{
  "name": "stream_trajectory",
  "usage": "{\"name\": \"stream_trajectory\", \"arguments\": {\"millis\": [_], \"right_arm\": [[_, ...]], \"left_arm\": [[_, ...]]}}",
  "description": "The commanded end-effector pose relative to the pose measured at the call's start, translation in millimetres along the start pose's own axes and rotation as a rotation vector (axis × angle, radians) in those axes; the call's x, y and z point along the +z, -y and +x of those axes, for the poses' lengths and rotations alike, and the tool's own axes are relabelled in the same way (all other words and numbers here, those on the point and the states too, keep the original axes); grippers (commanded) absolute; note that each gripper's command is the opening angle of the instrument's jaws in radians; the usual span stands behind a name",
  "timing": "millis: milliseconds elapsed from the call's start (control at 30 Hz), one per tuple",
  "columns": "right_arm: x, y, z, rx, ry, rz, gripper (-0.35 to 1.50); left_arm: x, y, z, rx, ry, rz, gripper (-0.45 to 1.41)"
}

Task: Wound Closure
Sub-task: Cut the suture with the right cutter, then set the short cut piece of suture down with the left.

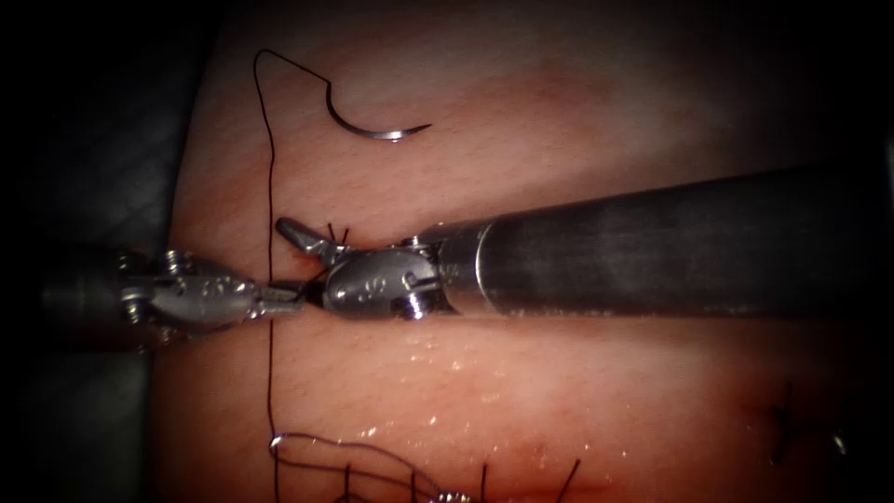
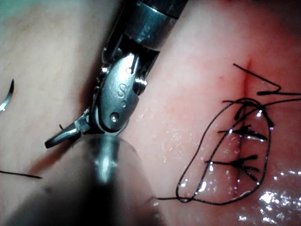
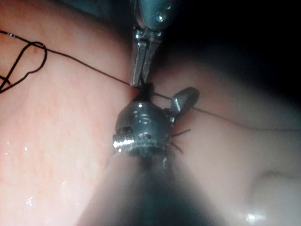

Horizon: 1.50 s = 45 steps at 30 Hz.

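Observation:
The curved needle [image 1: 377,128] lies free on the tissue [image 1: 577,401], held by neither tool and not in the tissue; its tip also shows as the needle [image 2: 6,100]. Its thread [image 1: 271,186] runs down past both tools. My left tool [image 1: 284,300] comes in from the left with its jaws shut on the thread, seen from close by the right wrist camera. My right tool [image 1: 298,261] meets it from the right, jaws open at the thread and holding nothing, one jaw raised. Short cut ends [image 1: 336,230] stick up beside it.
The thread lies in loose loops [image 1: 354,456] at the near edge, around the tied stitches [image 2: 242,134] on the cut [image 2: 246,84]. Another stitch [image 1: 782,421] sits at the far right. Wet droplets [image 1: 438,359] glint below the right shaft [image 1: 670,242].

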Motion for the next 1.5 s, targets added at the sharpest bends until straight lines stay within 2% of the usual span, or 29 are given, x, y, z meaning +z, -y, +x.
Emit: {"name": "stream_trajectory", "arguments": {"millis": [33,167,267,333,400,433,467,500,733,767,800,833,900,1033,1200,1367,1500], "right_arm": [[0.7,0.7,-0.6,-0.003,-0.003,0.001,1.20],[0.9,0.6,-0.9,-0.005,-0.003,0.001,1.18],[0.8,0.5,-0.9,-0.003,-0.004,0.002,1.03],[0.8,0.4,-0.8,-0.003,-0.004,0.002,0.86],[0.9,0.5,-0.8,-0.003,-0.004,0.002,0.52],[0.9,0.5,-0.8,-0.003,-0.010,0.009,0.26],[0.9,0.5,-0.9,-0.004,-0.011,0.025,-0.25],[1.2,0.6,-0.9,-0.005,-0.010,0.044,-0.35],[2.3,0.9,-1.0,-0.011,0.003,0.095,-0.35],[2.2,0.8,-1.0,-0.011,0.023,0.100,-0.33],[1.9,0.7,-1.0,-0.012,0.032,0.098,0.36],[1.6,0.6,-1.0,-0.011,0.028,0.088,0.83],[0.3,0.1,-1.0,-0.007,0.034,0.065,1.25],[-2.9,-1.8,-0.6,0.010,0.041,0.049,1.31],[-7.0,-4.7,0.1,0.036,0.033,0.019,1.31],[-10.5,-7.1,0.5,0.044,0.031,-0.012,1.30],[-11.7,-7.7,0.4,0.049,0.043,-0.030,1.30]], "left_arm": [[0.8,-0.2,0.1,-0.001,0.000,0.000,-0.45],[0.8,-0.3,0.2,0.005,0.001,0.002,-0.45],[0.9,-0.5,0.0,0.006,0.002,0.007,-0.45],[0.9,-0.6,0.0,0.006,0.001,0.006,-0.45],[0.9,-0.7,-0.1,0.006,0.000,0.004,-0.45],[0.9,-0.7,-0.1,0.006,0.000,0.004,-0.45],[0.9,-0.8,-0.1,0.006,0.000,0.005,-0.45],[0.9,-0.9,-0.2,0.013,0.001,0.006,-0.45],[0.8,-1.0,-0.5,0.015,-0.001,0.001,-0.45],[0.5,-0.9,-0.7,0.017,-0.001,-0.001,-0.45],[0.2,-0.9,-0.9,0.019,-0.001,-0.004,-0.45],[0.0,-0.9,-1.1,0.019,-0.004,-0.005,-0.45],[-0.8,-0.7,-1.8,0.023,-0.018,-0.006,-0.45],[-2.0,-0.3,-3.5,0.027,-0.039,-0.011,-0.45],[-3.5,0.4,-6.0,0.049,-0.044,-0.024,-0.45],[-5.2,2.3,-9.0,0.046,-0.030,0.014,-0.45],[-5.6,3.8,-11.2,0.051,0.003,0.050,-0.45]]}}
